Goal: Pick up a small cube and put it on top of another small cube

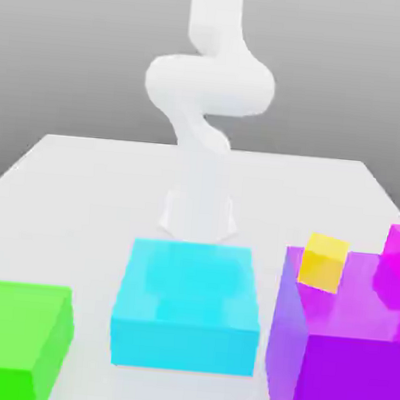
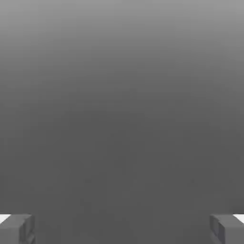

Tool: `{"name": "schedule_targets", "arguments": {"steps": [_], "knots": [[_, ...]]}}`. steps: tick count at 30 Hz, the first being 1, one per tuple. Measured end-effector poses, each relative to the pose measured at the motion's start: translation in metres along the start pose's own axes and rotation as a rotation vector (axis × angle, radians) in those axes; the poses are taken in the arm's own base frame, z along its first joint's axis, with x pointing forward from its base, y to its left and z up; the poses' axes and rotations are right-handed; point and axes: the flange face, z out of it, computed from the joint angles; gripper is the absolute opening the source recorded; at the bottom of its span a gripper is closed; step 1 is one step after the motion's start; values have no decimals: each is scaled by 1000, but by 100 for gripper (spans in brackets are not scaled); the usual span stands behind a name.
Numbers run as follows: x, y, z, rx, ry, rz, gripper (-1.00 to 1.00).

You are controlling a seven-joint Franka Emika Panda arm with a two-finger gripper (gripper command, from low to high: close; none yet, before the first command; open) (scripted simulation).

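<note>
A small yellow cube [image 1: 324, 261] sits tilted on the top of a large purple block [image 1: 343, 361] at the exterior view's right. A small magenta cube [image 1: 399, 255] rests on the same block, further right at the picture's edge. The two small cubes stand apart from each other. In the hand view my gripper [image 2: 122, 229] is open, its grey fingertips [image 2: 16, 228] set wide apart with nothing between them and plain grey background ahead.
The white arm [image 1: 208, 93] rises from its base at the middle of the white table [image 1: 84, 193]. In front of it stands a large cyan block [image 1: 185, 309]. A large green block [image 1: 16, 337] sits at the front of the exterior view's left.
</note>
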Motion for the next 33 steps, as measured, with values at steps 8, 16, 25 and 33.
{"name": "schedule_targets", "arguments": {"steps": [8, 16, 25, 33], "knots": [[-150, -75, 136, -12, -286, -554, 0], [-364, -75, 220, 38, -577, -1140, 0], [-493, 35, 299, 67, -833, -1463, 0], [-534, 85, 354, 55, -861, -1449, -100]]}}
